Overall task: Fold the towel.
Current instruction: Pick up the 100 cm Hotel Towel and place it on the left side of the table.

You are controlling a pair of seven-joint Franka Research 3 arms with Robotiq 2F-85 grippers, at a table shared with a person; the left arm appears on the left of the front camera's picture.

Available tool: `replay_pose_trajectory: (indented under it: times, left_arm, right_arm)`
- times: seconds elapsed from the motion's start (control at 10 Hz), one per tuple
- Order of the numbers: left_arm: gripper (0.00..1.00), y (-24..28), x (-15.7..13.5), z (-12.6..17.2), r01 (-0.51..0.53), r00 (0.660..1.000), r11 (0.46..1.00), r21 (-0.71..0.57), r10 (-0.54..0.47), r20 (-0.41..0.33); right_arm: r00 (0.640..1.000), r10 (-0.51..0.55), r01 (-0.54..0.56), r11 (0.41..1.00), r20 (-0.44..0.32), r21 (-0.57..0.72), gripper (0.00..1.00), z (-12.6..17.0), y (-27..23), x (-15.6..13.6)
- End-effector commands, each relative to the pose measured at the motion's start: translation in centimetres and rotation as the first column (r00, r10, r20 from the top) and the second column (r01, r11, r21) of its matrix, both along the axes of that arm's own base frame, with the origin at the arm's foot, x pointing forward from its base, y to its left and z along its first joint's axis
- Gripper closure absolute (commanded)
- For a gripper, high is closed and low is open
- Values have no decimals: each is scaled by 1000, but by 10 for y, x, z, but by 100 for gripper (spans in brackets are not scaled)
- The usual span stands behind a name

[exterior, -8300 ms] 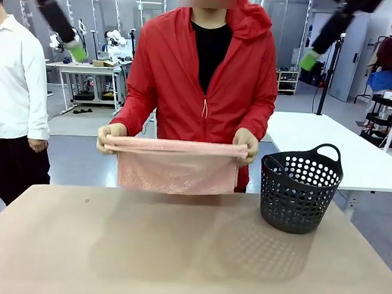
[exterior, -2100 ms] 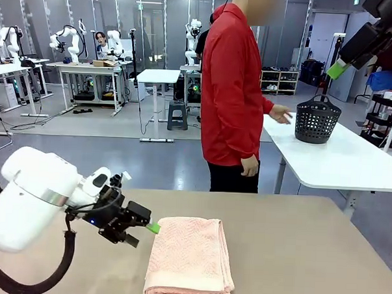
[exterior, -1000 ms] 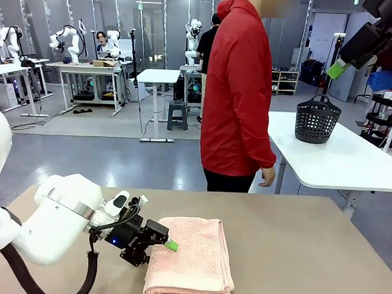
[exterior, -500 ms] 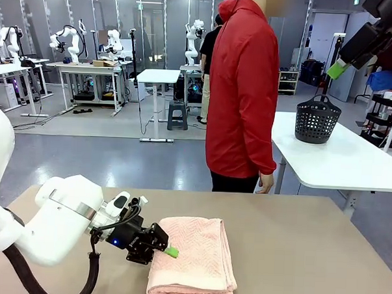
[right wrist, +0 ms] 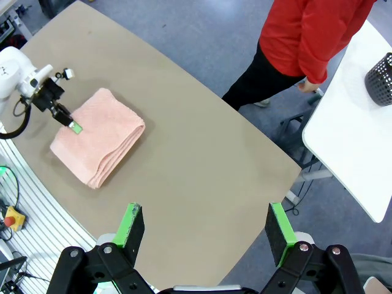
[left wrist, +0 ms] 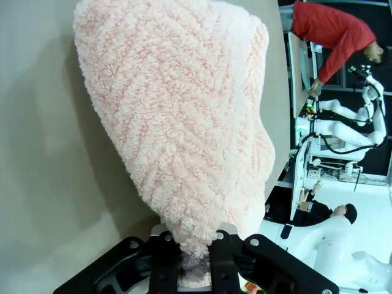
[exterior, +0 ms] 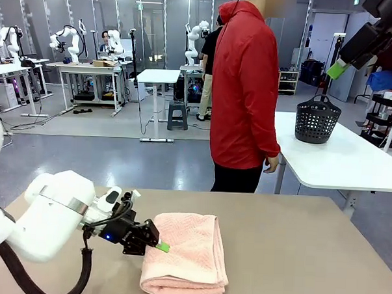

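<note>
I see my left end effector (exterior: 158, 245) low over the near left of the desk (exterior: 295, 255), its green-padded fingers nearly pressed together and pinching the left edge of the towel (exterior: 186, 252), a bunch of pink terry caught between them in the left wrist view (left wrist: 195, 269). The towel lies folded in a thick stack on the desk, near the front edge and left of centre. My right end effector (right wrist: 204, 234) hangs high above the desk, spread wide with nothing between its fingers, well apart from the towel (right wrist: 98, 136).
</note>
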State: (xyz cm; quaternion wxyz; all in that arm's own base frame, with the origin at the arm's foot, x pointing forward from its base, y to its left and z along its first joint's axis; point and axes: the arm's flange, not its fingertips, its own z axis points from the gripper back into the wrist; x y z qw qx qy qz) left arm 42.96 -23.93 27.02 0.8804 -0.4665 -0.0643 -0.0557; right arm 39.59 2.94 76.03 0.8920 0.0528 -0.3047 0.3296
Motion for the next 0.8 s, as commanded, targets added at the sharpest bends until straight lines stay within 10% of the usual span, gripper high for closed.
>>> replay_pose_trajectory:
  times: [0.0, 0.7]
  left_arm:
    - [100, 32, -3, 12, 30, 999, 999, -23, -30, 36]
    - [100, 257, 12, 71, 64, 998, 994, 88, -66, 19]
  right_arm:
    - [1000, 0, 0, 1000, -1, 3, 0, 0, -1, -1]
    - [1000, 0, 0, 1000, -1, 3, 0, 0, -1, -1]
